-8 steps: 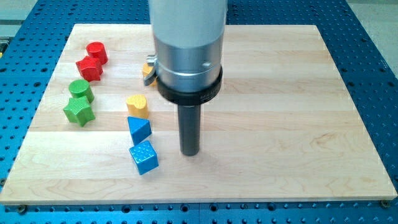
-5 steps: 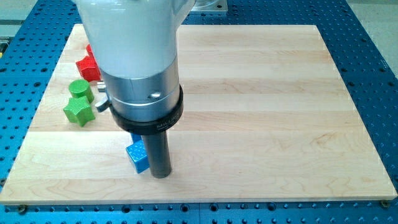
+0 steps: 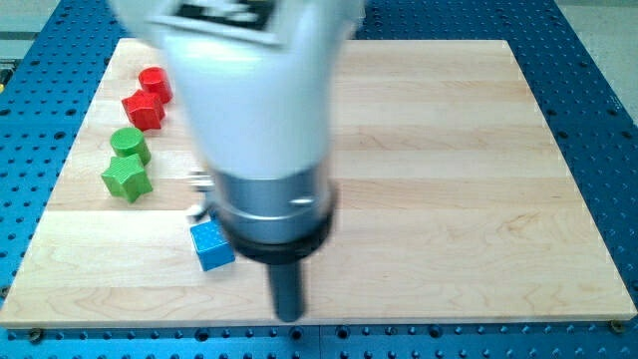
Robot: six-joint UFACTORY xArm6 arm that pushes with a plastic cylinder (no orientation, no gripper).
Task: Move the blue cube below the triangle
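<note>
- The blue cube (image 3: 212,245) sits in the lower left of the frame, on the wooden board (image 3: 449,150), flat on its base and turned slightly askew.
- The triangle named in the task cannot be made out; the arm's body covers the spot just above and to the right of the cube.
- My tip (image 3: 289,316) rests near the bottom edge of the board, to the lower right of the blue cube and apart from it, with bare wood between them.
- The arm carries no claw, only the dark rod, so there is nothing to spread or press together.
- The arm's wide white and silver body (image 3: 264,130) fills the middle of the frame, blurred.
- In the upper left stand a red cylinder (image 3: 155,83) and, touching it just below, a red block (image 3: 143,110).
- Beneath those, at the left, a green cylinder (image 3: 130,145) touches a green block (image 3: 127,179).
- No containers show on the board.
</note>
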